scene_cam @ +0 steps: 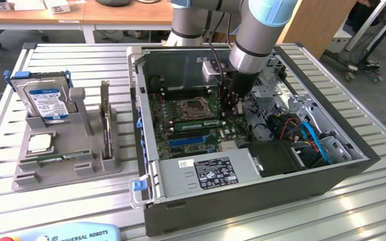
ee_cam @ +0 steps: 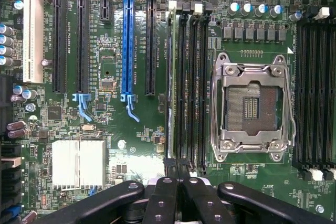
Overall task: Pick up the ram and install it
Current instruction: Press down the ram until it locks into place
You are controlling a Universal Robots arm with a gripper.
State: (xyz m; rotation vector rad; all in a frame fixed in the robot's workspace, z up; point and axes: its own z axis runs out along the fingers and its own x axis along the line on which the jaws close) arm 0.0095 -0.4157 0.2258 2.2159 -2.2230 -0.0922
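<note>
At the near edge of the exterior view a pale blue Universal Robots pendant (scene_cam: 72, 234) lies on the counter (scene_cam: 354, 211), a surface of ribbed aluminium slats. Just behind it stands an open computer case (scene_cam: 260, 196), its grey power supply (scene_cam: 210, 173) with a black label toward the front. To the exterior view's left, a grey parts holder (scene_cam: 66, 160) carries a small square CPU chip (scene_cam: 40, 143), and behind it a silver hard drive (scene_cam: 45, 103) with a blue label stands upright.

Inside the case lies the green motherboard (ee_cam: 142, 129). In the wrist view, the gripper (ee_cam: 178, 174) has its black fingers (ee_cam: 164, 198) clenched together at the end of the ram (ee_cam: 170, 85), which stands on edge in the memory slot nearest the expansion slots, its thin green edge running along that slot. The fingers do not pinch the stick; whether they touch its end cannot be told. Beside the memory slots sits the open CPU socket (ee_cam: 251, 107) in its metal frame, and a blue expansion slot (ee_cam: 127, 45) lies on the other side.

Farther back, the arm (scene_cam: 257, 35) rises from the case. Beyond the counter stand wooden desks (scene_cam: 66, 15) and a grey floor (scene_cam: 381, 95).
</note>
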